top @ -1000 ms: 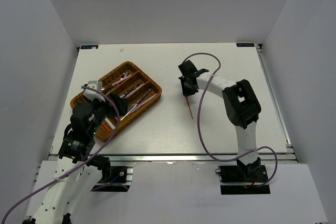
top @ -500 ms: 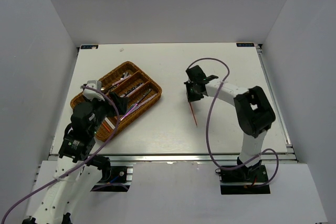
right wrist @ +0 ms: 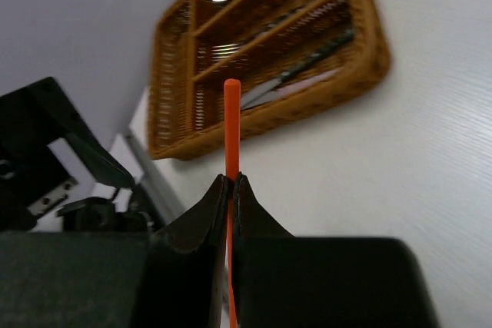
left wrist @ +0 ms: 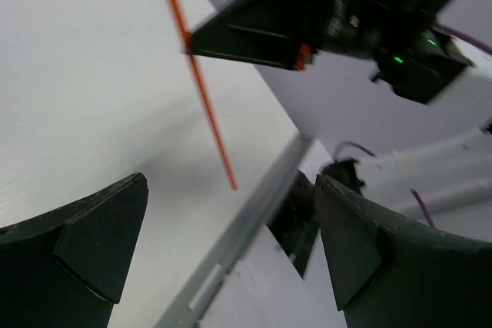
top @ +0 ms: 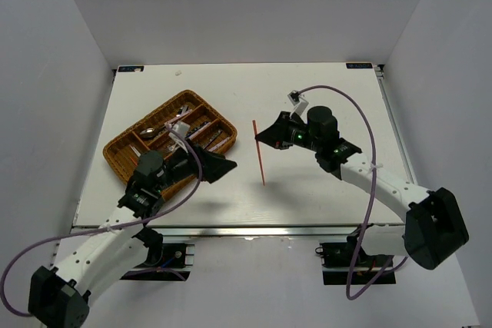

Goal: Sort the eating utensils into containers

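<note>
My right gripper (top: 259,139) is shut on a thin red chopstick (top: 259,153) and holds it above the table, right of the brown wicker tray (top: 123,148). The chopstick stands between the shut fingertips in the right wrist view (right wrist: 231,128), with the tray (right wrist: 369,59) beyond it. My left gripper (top: 227,167) is open and empty, just right of the tray's near corner, pointing toward the chopstick. The left wrist view shows the chopstick (left wrist: 201,90) held by the right gripper (left wrist: 188,42). Spoons, knives and other utensils lie in the tray's compartments (top: 165,130).
The table's near edge rail (top: 254,228) runs just in front of both grippers. White walls enclose the table on three sides. Purple cables loop from both arms.
My right gripper has lifted the red chopstick off the table and swung left toward the tray. My left gripper has moved right, out from over the tray toward the table's middle.
</note>
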Available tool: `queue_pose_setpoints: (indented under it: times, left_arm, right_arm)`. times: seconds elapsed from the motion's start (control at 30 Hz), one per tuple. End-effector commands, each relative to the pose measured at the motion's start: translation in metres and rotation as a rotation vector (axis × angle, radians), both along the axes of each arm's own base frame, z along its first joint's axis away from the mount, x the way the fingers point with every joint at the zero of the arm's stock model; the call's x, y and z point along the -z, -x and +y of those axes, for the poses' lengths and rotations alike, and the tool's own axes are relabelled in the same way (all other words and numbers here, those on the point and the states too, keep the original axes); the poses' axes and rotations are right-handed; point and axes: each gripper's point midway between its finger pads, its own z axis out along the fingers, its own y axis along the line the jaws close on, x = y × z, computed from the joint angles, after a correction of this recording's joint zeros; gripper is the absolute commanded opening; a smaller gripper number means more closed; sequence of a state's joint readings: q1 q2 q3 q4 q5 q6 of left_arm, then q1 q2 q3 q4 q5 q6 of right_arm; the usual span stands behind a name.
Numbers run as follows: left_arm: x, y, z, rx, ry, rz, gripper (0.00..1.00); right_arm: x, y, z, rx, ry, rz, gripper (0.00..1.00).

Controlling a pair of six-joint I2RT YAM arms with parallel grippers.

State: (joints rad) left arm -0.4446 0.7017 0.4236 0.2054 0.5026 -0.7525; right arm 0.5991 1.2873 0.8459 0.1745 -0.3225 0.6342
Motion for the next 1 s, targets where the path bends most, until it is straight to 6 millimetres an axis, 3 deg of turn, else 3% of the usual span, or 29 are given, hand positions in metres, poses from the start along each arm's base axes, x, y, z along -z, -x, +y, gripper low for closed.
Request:
queue_pose_setpoints:
  times: [0.0,0.03,0.3,0.47,0.57,0.67,0.7,0.8,0.83,0.87,0.93,0.97]
  left_arm:
    - [-0.062,0.03,-0.034,0.167,0.106,-0.195,0.98]
    - [-0.049,0.024,-0.039,0.159,0.064,-0.153,0.98]
    - [-0.027,0.007,-0.059,0.123,-0.031,-0.101,0.9]
    - [-0.04,0.008,-0.067,0.139,0.02,-0.119,0.86]
    - [-0.055,0.017,-0.076,0.197,0.086,-0.142,0.77]
    - [-0.066,0.028,-0.083,0.252,0.133,-0.17,0.61]
    - [-0.069,0.032,-0.085,0.268,0.147,-0.182,0.48]
    - [-0.065,0.033,-0.088,0.277,0.138,-0.171,0.24]
    - [-0.062,0.032,-0.089,0.274,0.124,-0.159,0.04]
    - [-0.063,0.026,-0.088,0.249,0.106,-0.17,0.0]
    - [-0.046,0.016,-0.086,0.198,0.026,-0.115,0.0]
    - [-0.044,0.01,-0.08,0.151,-0.013,-0.119,0.0]
  right_arm:
    - [-0.071,0.036,0.028,-0.162,-0.261,-0.099,0.0]
    - [-0.082,0.042,0.028,-0.168,-0.28,-0.12,0.0]
    - [-0.12,0.071,0.03,-0.186,-0.356,-0.194,0.0]
    - [-0.122,0.081,0.038,-0.212,-0.358,-0.203,0.0]
    - [-0.122,0.079,0.04,-0.199,-0.354,-0.215,0.0]
    - [-0.122,0.077,0.039,-0.181,-0.349,-0.226,0.0]
    - [-0.122,0.075,0.038,-0.172,-0.349,-0.23,0.0]
    - [-0.123,0.072,0.036,-0.152,-0.347,-0.243,0.0]
    - [-0.123,0.07,0.035,-0.139,-0.345,-0.251,0.0]
    - [-0.122,0.069,0.034,-0.131,-0.339,-0.252,0.0]
    - [-0.12,0.065,0.029,-0.097,-0.32,-0.255,0.0]
    - [-0.117,0.054,0.023,-0.033,-0.289,-0.268,0.13]
